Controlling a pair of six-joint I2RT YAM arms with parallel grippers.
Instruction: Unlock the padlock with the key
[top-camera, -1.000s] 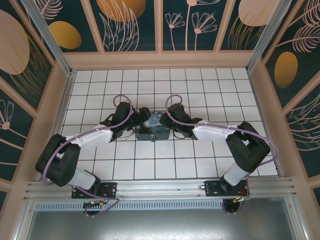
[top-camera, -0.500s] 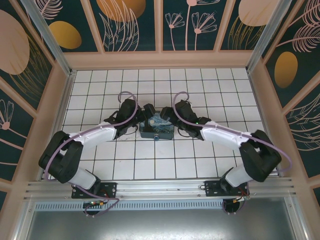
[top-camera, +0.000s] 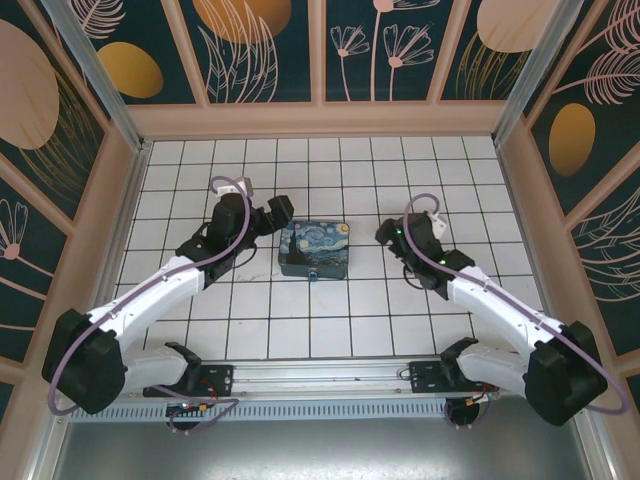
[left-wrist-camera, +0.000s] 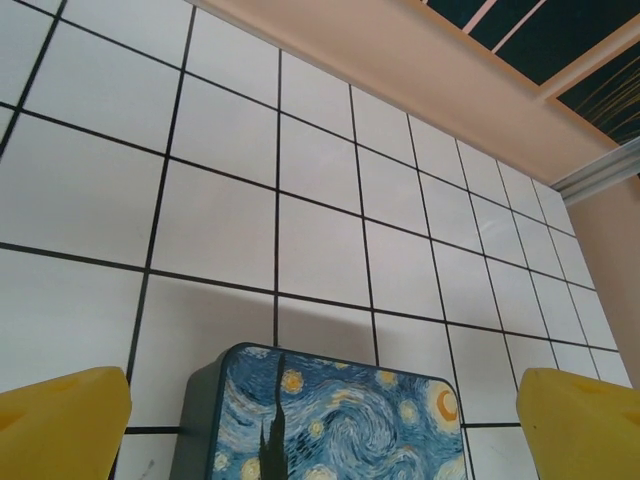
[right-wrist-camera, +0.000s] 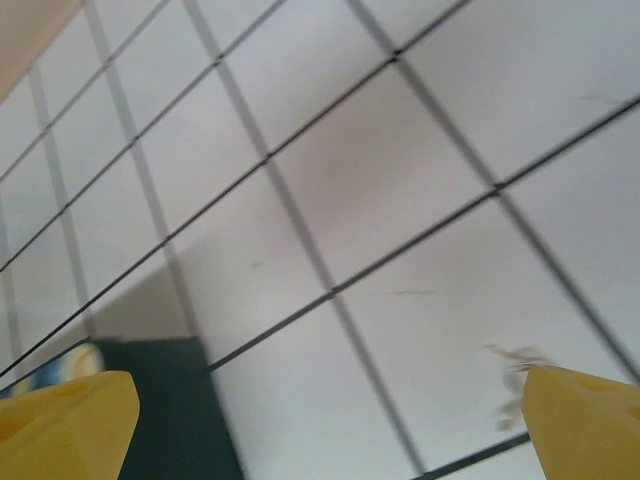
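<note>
The black left gripper (top-camera: 277, 214) and black right gripper (top-camera: 388, 236), both released wide, flank the blue-and-yellow starry-night painted rectangular box (top-camera: 314, 249) without touching

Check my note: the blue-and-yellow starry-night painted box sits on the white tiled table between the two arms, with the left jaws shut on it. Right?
No. The left jaws stand wide open, not shut on the blue-and-yellow starry-night painted box, as the left wrist view shows. The rest holds.

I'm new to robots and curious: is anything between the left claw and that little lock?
Yes: the starry-night box. The padlock sits at its near edge; the open left gripper hovers off its far left corner, so the box lies between them.
</note>
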